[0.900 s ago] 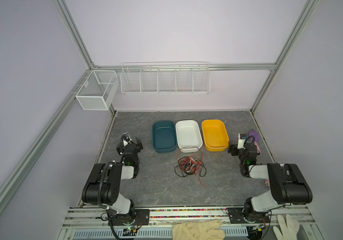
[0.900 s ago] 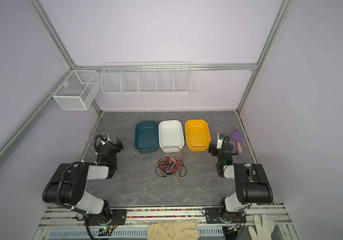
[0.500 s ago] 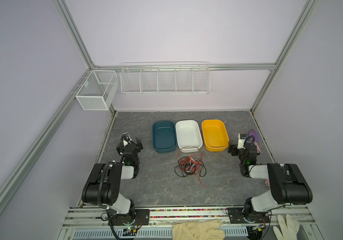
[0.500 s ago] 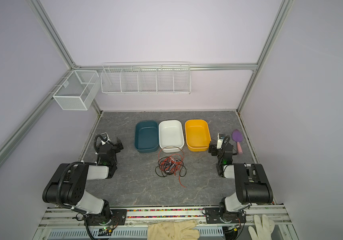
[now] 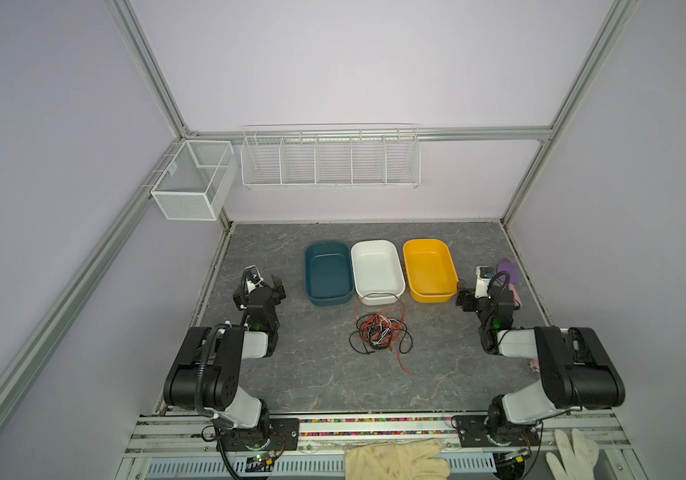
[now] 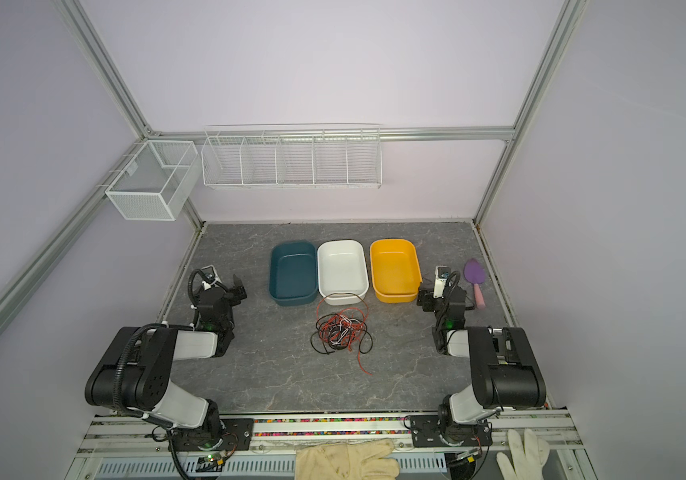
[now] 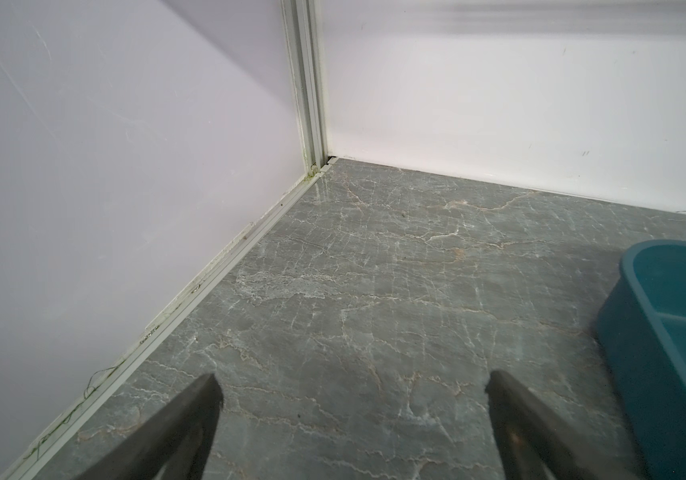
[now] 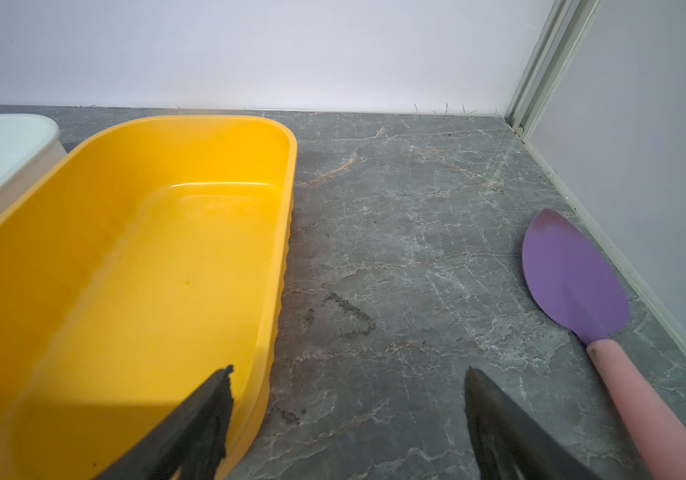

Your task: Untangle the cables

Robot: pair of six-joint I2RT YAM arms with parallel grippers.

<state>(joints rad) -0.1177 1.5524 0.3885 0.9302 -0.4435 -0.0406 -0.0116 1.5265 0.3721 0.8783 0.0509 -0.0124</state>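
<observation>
While the left hand (image 7: 351, 384) and right hand (image 8: 348, 371) hang released, well apart from the cables (image 5: 380, 334) knotted on the counter (image 5: 291, 374) just before the white tray (image 5: 377, 270), treat these wires as light, limp and snag-prone, gripping a free outer end.

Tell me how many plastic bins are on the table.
3, side by side on the table: teal bin at left, white bin in the middle, yellow bin at right. None seems hidden.

Bright, even overhead light, soft shadows, sharp top views, wide-angle bending at edges
</observation>
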